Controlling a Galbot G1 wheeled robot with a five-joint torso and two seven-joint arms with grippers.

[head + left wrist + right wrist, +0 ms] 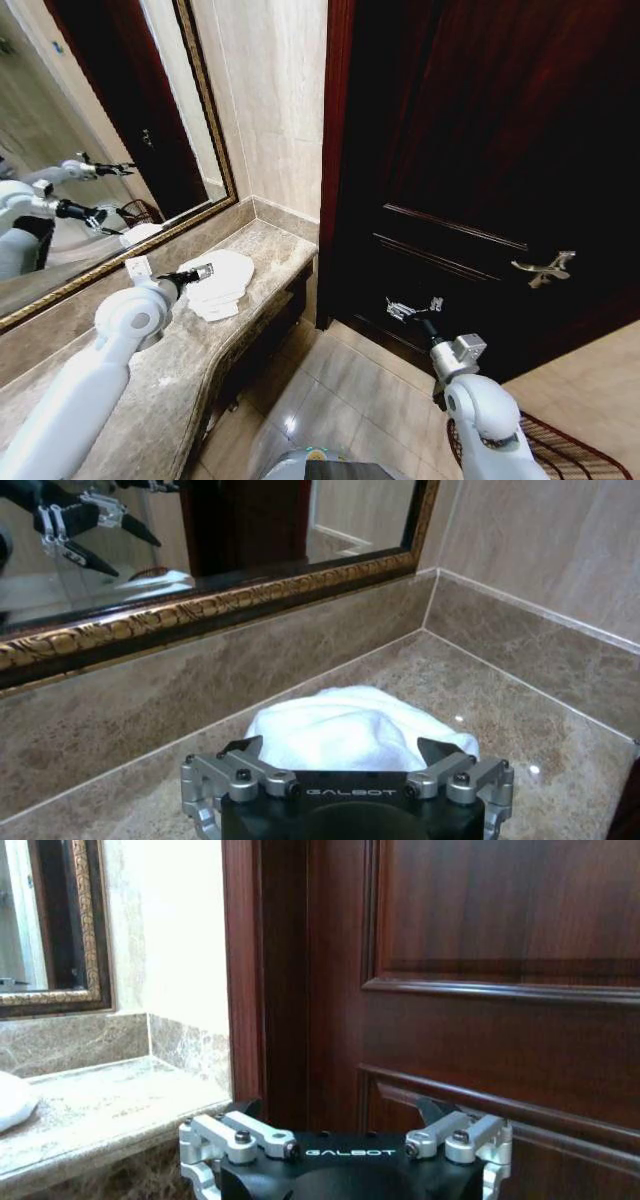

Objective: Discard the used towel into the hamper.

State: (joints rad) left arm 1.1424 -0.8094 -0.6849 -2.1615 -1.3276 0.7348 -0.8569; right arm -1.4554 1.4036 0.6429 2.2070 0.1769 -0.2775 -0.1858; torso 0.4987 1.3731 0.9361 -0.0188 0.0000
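Lying ungrasped on the counter point(180, 380), the towel point(220, 283) is approached by the spread left gripper point(198, 271); hamper point(560, 450) drop remains.

From the head we look down on counter point(200, 350) and door point(480, 150). Our left wrist faces the towel point(350, 731) closely at 12 o'clock; right wrist faces the door, sharing the counter's end.

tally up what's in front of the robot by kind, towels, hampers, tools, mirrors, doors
towel: 1, white, lying on the marble counter
hamper: 1, on the floor beside the right arm
tools: 2, the left tool at the towel, the right tool held in front of the door
mirror: 1, gold-framed
door: 1, dark wood
total: 6
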